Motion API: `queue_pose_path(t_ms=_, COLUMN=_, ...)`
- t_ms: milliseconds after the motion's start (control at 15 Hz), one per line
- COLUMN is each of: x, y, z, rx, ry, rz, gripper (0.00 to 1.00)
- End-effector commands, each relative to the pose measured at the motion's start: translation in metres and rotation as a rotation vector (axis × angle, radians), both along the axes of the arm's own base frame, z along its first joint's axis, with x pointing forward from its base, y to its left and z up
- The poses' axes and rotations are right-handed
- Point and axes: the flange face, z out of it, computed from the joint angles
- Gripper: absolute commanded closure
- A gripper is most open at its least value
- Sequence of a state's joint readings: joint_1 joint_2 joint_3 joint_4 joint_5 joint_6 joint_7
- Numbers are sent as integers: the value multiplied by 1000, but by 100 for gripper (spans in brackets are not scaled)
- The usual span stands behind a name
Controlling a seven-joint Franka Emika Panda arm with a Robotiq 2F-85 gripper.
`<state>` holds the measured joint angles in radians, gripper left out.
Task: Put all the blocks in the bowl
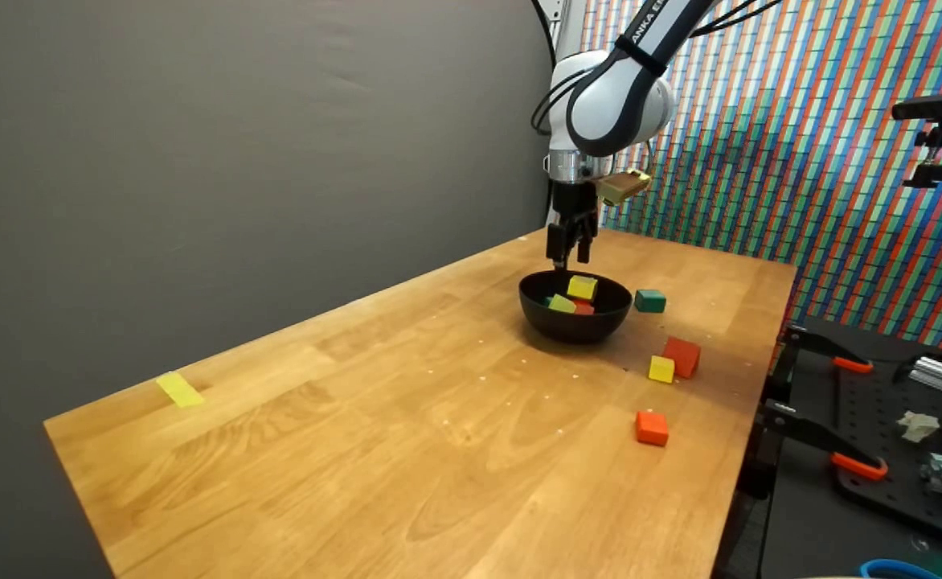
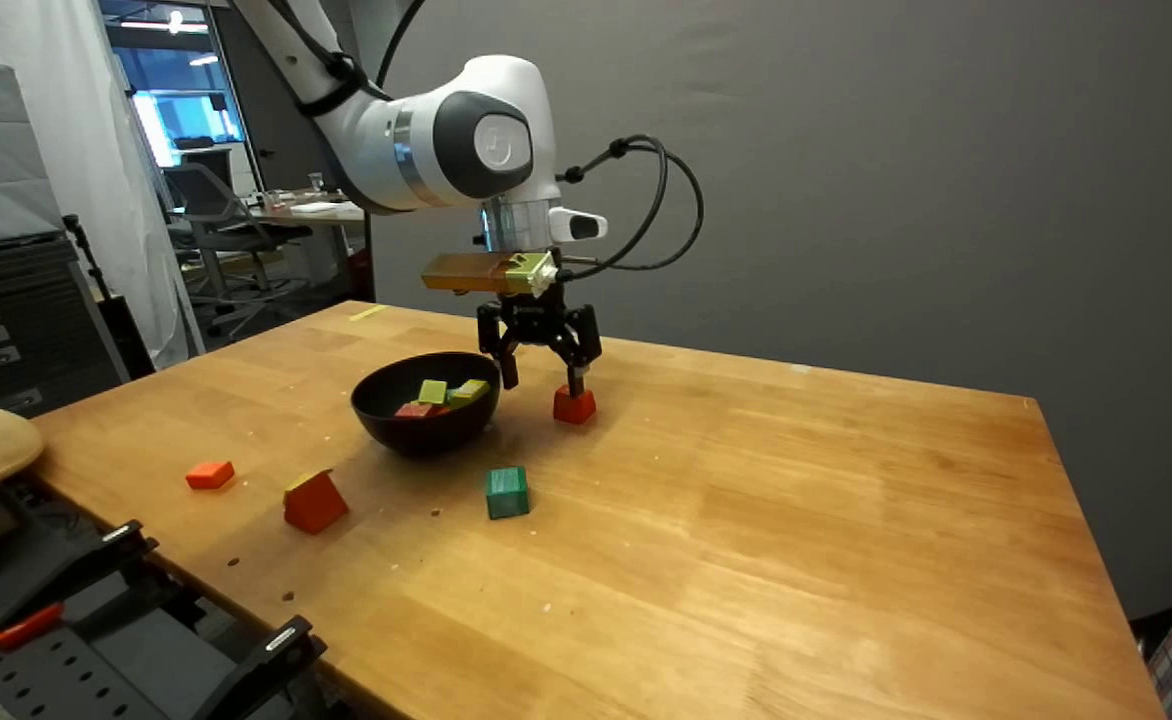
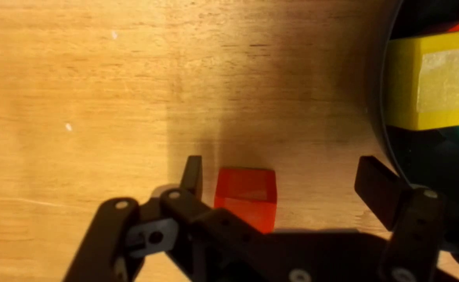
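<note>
With jaws wide apart, hovering over a red block (image 2: 574, 408) near the black bowl (image 2: 424, 436)! Inside, yellow, red and green blocks (image 3: 445, 82); on the counter (image 2: 796, 550), green block (image 2: 507, 492), orange block (image 1: 652, 428), yellow block (image 1: 661, 370) beside another red block (image 1: 684, 356)!

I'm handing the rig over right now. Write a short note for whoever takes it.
Gripper: open, holding nothing; in the wrist view a red block shows between its jaws.
Black bowl: upright, near that block but apart from it.
Done: several blocks are inside, yellow, red and green among them; full count hidden.
Left: that red block, a green block, a yellow block beside another red block, an orange block.
</note>
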<state>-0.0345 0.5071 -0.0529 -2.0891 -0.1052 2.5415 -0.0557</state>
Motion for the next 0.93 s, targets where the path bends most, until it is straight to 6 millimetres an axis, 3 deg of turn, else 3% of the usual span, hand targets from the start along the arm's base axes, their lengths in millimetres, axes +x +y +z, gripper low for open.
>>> queue_pose_path(t_ms=0, x=19, y=-5, z=-14, rx=-27, ry=-35, rz=-58, gripper=0)
queue_pose_path(t_ms=467, x=34, y=-21, z=-23, rx=-43, ry=-100, rz=-163, gripper=0)
queue_pose_path(t_ms=600, x=36, y=-23, z=-26, rx=-48, ry=-102, rz=-171, gripper=26)
queue_pose_path(t_ms=867, x=35, y=-20, z=-24, rx=-53, ry=-110, rz=-178, gripper=58)
